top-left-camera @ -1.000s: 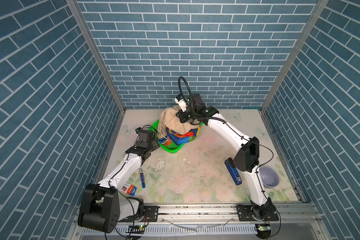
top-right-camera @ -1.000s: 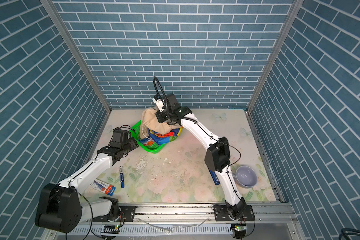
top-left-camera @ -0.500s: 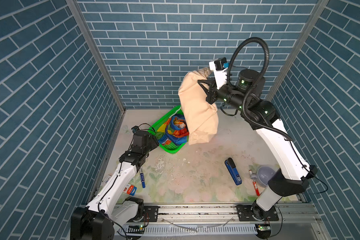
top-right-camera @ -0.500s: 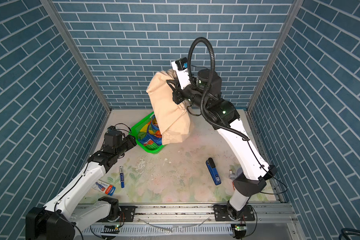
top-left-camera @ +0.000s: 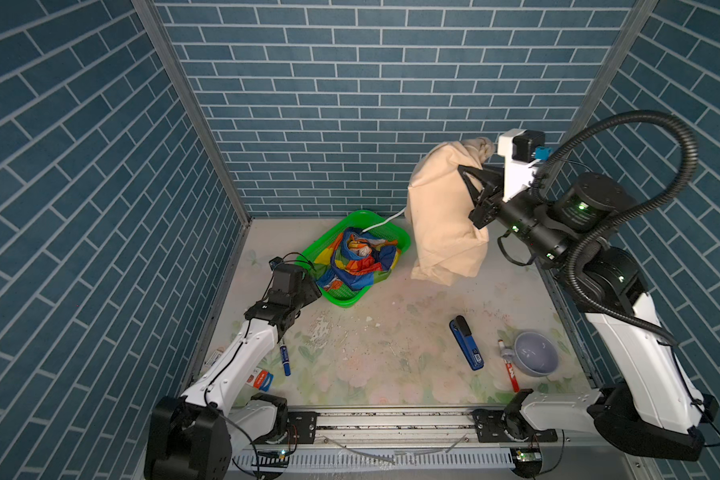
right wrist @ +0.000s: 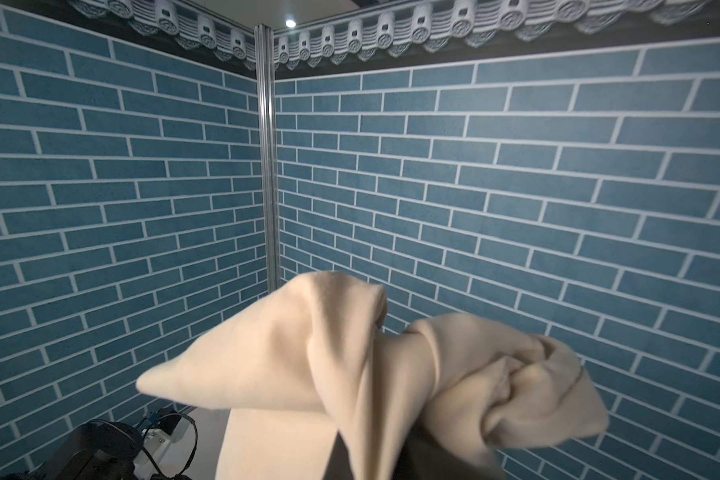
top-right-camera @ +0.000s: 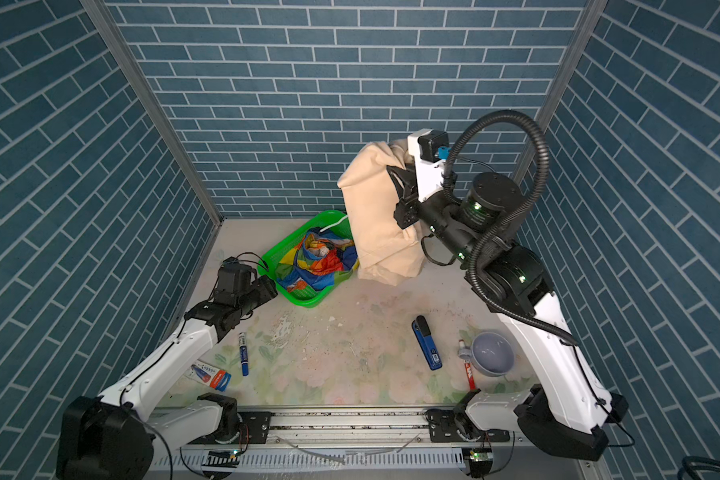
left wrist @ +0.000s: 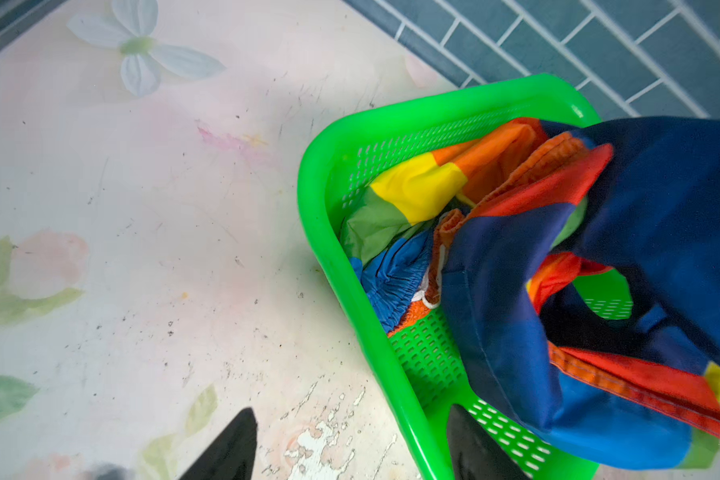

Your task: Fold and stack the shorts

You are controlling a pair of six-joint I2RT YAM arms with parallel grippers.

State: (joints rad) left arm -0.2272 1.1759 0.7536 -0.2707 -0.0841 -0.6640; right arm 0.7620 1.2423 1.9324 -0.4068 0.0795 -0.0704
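Beige cloth shorts (top-left-camera: 441,216) hang bunched from my right gripper (top-left-camera: 468,178), whose jaws are clamped on their upper part, high above the back right of the flowered tabletop (top-left-camera: 391,332). Left of them, at the back of the table, sits the green plastic mesh basket (top-left-camera: 346,301), with the crumpled, shiny rainbow-striped shorts (top-left-camera: 358,262) inside it. My left gripper (left wrist: 354,440) has its jaws apart, astride the basket's near corner rim, with one fingertip over the table and one over the mesh. A white drawstring (top-left-camera: 381,222) trails from the beige pair into the basket.
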